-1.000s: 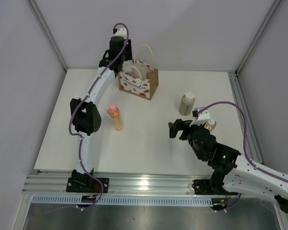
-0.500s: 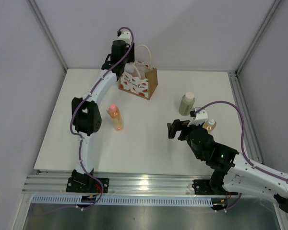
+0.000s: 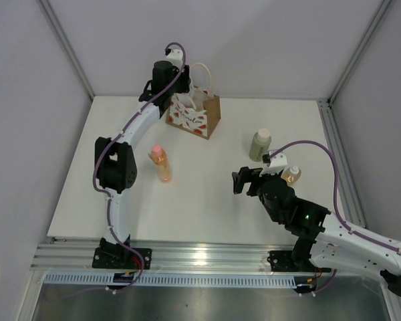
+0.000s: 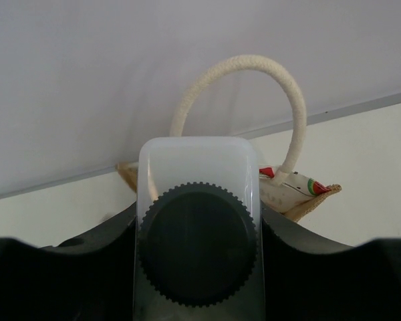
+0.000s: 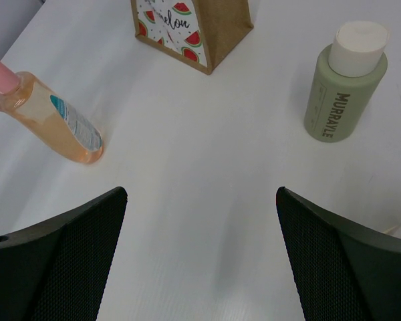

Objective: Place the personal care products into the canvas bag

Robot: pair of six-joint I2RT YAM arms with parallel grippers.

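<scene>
The left pincer (image 3: 162, 79), clamped on the clear black-lidded jar (image 4: 197, 254), has edged closer over the canvas bag (image 3: 195, 115) at the desk's (image 3: 207, 200) far edge, so a drop looks near. The right pincer (image 3: 242, 180) hangs wide, empty, toward the right edge.

My right fingers (image 5: 60, 267) are matt black with a fine dimpled grain, the jar (image 4: 198, 167) frosted smooth plastic under a ribbed black lid (image 4: 198, 253), the bag (image 5: 220, 27) coarse brown cloth with a twisted rope handle (image 4: 244, 61), the tabletop (image 5: 200, 174) smooth white.
</scene>
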